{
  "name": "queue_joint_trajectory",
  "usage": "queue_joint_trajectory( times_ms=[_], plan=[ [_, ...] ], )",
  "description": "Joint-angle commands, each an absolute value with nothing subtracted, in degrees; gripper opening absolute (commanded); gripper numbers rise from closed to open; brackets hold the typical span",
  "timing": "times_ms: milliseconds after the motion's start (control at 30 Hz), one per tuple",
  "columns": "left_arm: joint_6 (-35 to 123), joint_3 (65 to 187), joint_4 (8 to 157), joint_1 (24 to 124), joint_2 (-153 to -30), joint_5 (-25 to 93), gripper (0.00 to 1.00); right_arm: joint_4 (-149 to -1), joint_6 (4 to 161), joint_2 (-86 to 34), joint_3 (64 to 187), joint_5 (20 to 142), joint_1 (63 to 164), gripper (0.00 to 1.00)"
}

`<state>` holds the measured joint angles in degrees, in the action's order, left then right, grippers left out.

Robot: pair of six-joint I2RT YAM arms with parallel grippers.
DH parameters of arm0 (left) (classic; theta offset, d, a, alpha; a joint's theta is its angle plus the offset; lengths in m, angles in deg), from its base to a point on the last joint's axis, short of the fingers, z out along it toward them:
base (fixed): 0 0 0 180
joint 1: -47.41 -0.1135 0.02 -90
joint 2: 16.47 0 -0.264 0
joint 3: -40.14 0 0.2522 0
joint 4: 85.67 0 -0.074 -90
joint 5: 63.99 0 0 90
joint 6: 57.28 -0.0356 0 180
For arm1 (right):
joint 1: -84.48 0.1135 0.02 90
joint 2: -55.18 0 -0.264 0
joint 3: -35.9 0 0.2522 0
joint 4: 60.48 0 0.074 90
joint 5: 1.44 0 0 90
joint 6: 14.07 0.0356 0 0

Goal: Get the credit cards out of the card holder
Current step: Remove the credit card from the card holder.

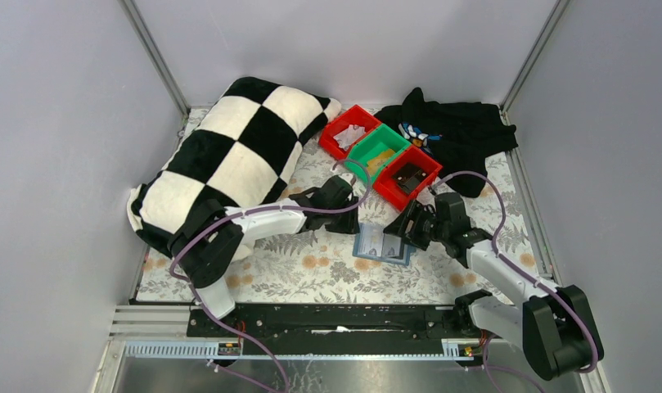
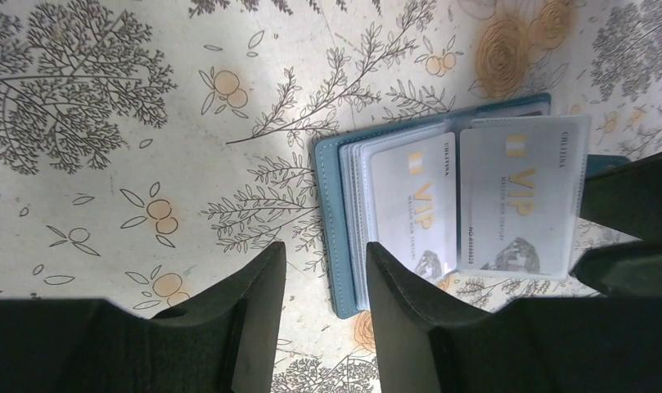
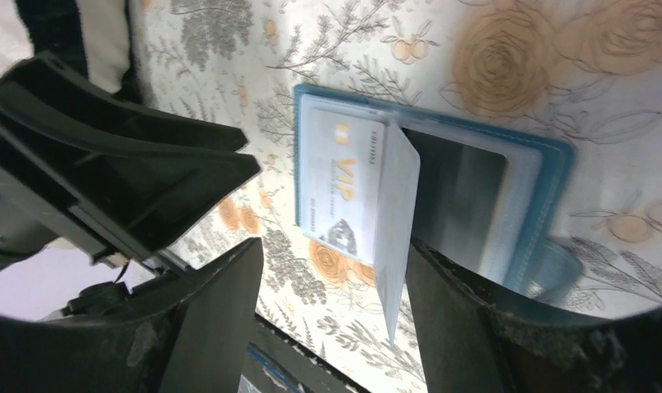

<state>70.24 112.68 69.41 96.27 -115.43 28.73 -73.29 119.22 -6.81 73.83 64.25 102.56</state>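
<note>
I'm looking down on a flowered tabletop (image 1: 311, 270), and the card holder (image 1: 382, 244) lies open on it near the middle, at about 6 o'clock from a row of red and green bins (image 1: 367, 147). A big black-and-white checked pillow (image 1: 229, 155) fills the 10 o'clock corner, and a heap of black cloth (image 1: 462, 131) sits at 1 o'clock.

Inside the teal holder I can see two pale credit cards (image 2: 413, 205) printed "VIP" in gold. One lies flat in a clear sleeve on one panel. The other stands tilted up off the opposite panel, so the right wrist view catches it almost edge-on.

The left end effector (image 2: 323, 295) is at the holder's 10 o'clock side, low over the tabletop. Its fingers are partly spread, and between them I see only bare cloth and the holder's teal edge. One finger overlaps that edge, and I cannot tell whether it presses on it. It grips nothing.

The right end effector (image 3: 334, 270) comes in from the holder's 3 o'clock side with its fingers wide apart. The raised card stands in that gap, close beside one finger and well clear of the other. It is not pinched.
</note>
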Motion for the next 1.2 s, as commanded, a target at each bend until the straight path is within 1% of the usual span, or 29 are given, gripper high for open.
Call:
queue_joint_trajectory(
  times_ms=[0,100,233,333,433,533,633,933,1167],
  plan=[
    [69.9,114.2,69.6,96.0,-112.3,29.0,0.46,-81.7,117.1,-2.6,75.7,73.9,102.4,0.71],
    [70.2,114.4,71.0,96.0,-112.3,31.9,0.46,-84.0,116.7,0.9,76.3,77.3,102.4,0.71],
    [71.0,114.1,74.1,96.1,-113.1,35.8,0.45,-81.9,117.2,4.1,76.9,75.2,102.5,0.71],
    [72.6,111.8,79.7,96.2,-113.1,38.8,0.42,-79.1,117.4,1.2,77.4,70.6,102.5,0.69],
    [74.6,109.9,85.2,96.2,-113.4,41.1,0.38,-74.0,119.1,-3.7,76.8,65.6,102.5,0.63],
    [75.3,109.6,86.4,96.2,-115.1,41.4,0.33,-69.5,120.5,-7.7,75.7,62.5,102.6,0.55],
    [75.7,109.0,87.6,96.2,-116.7,41.9,0.28,-68.2,120.5,-10.0,75.5,61.6,102.8,0.52],
    [76.0,108.0,87.5,95.8,-120.6,40.8,0.23,-64.9,122.0,-14.8,74.4,59.9,102.9,0.50],
    [76.0,106.6,87.0,95.7,-121.3,39.2,0.23,-61.5,123.4,-18.6,73.2,59.5,103.5,0.49]
  ],
)
